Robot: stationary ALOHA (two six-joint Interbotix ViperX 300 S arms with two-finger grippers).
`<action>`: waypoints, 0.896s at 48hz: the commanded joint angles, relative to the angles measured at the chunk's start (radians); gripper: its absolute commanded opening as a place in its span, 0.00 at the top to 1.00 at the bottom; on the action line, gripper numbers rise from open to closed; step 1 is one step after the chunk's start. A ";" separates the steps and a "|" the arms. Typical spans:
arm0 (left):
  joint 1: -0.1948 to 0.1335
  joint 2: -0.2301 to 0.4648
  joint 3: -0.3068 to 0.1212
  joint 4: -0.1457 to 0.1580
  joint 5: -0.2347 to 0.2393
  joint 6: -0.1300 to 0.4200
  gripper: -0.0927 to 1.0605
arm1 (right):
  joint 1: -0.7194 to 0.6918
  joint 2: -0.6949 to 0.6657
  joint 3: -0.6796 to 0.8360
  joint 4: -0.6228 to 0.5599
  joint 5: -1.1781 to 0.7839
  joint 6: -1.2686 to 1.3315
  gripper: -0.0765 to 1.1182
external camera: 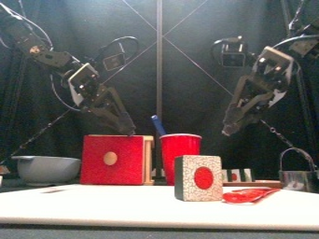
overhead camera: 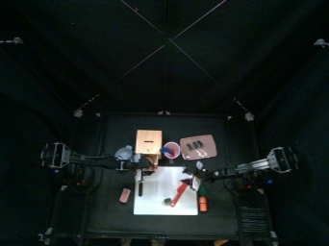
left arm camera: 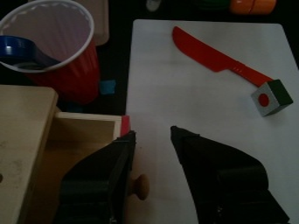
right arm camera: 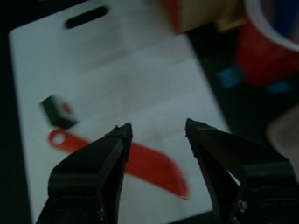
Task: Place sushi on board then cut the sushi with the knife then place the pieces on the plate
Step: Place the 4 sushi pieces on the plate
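My left claw (left arm camera: 152, 134) is spread wide and holds nothing. It hangs over the white board (left arm camera: 211, 96), right by the wooden box (left arm camera: 35, 122). My right claw (right arm camera: 158, 128) is spread and holds nothing too. The red knife (right arm camera: 158, 171) lies on the board below it. The sushi piece (right arm camera: 56, 108) sits near, just beside the knife.

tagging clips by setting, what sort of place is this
Likely a robotics lab booth staged as a toy kitchen: black curtains around a small table, the left arm and right arm over a white cutting board, with a toy knife and sushi piece.
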 commanded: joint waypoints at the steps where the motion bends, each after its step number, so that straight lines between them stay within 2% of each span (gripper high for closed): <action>1: 0.003 -0.026 -0.015 0.000 -0.006 -0.002 0.27 | 0.054 0.041 -0.101 -0.020 -0.041 -0.003 0.21; 7: 0.003 -0.032 -0.012 -0.002 -0.006 -0.002 0.27 | 0.109 0.123 -0.158 -0.066 -0.066 -0.002 0.21; 19: 0.003 -0.032 -0.017 -0.002 -0.006 -0.002 0.27 | 0.132 0.241 -0.212 -0.075 -0.084 -0.003 0.21; 43: -0.003 -0.031 -0.012 -0.002 -0.006 -0.002 0.27 | 0.100 0.285 -0.261 -0.163 -0.064 -0.003 0.21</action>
